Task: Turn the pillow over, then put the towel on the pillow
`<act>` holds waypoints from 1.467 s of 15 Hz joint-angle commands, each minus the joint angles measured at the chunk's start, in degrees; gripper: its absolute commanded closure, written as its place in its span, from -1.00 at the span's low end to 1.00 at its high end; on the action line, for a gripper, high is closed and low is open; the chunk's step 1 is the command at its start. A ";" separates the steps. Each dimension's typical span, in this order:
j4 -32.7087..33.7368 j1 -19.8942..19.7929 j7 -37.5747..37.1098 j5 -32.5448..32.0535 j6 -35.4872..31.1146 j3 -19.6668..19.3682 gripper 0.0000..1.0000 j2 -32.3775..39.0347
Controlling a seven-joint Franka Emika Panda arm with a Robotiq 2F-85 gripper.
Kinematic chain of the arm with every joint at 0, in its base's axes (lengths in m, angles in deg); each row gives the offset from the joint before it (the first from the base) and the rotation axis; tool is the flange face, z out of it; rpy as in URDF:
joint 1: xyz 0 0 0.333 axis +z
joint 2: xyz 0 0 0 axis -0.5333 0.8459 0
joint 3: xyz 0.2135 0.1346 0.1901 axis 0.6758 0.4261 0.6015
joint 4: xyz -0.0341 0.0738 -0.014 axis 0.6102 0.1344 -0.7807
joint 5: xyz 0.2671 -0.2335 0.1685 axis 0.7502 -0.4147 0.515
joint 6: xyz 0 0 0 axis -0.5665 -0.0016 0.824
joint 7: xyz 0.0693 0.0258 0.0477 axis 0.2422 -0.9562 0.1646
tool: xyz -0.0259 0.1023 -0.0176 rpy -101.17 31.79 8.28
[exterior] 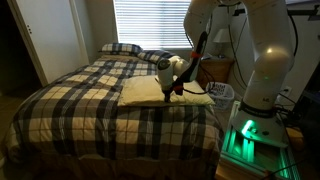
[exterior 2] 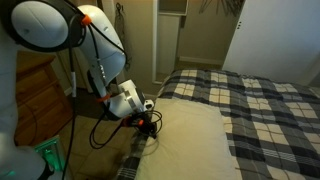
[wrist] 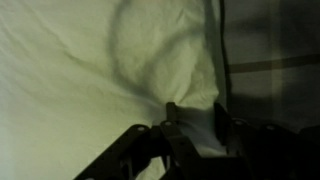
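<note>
I am holding the gripper (wrist: 198,118) at the rim of the pillow (exterior: 150,92) by the foot edge of the bed (exterior: 80,108), fabric between the closing jaws, risking a thin pinch slipping mid-flip.

Home bedroom: plaid-covered bed (exterior: 90,95), closet (exterior 2: 175,35).

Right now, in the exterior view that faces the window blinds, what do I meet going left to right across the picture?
White door → plaid pillow at the head of the bed → cream pillow → gripper at its near edge → robot arm.
</note>
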State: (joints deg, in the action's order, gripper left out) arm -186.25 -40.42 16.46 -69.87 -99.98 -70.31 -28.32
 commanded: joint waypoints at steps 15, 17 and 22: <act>-11.56 1.74 8.60 -4.92 -0.57 -8.66 0.90 -26.64; -8.65 2.22 7.86 -3.10 -0.42 -7.37 0.89 -22.14; -10.93 1.87 9.91 -3.10 -1.57 -9.06 0.89 -26.07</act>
State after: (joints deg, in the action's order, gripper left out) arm -197.19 -38.55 26.37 -72.96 -101.56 -79.37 -54.39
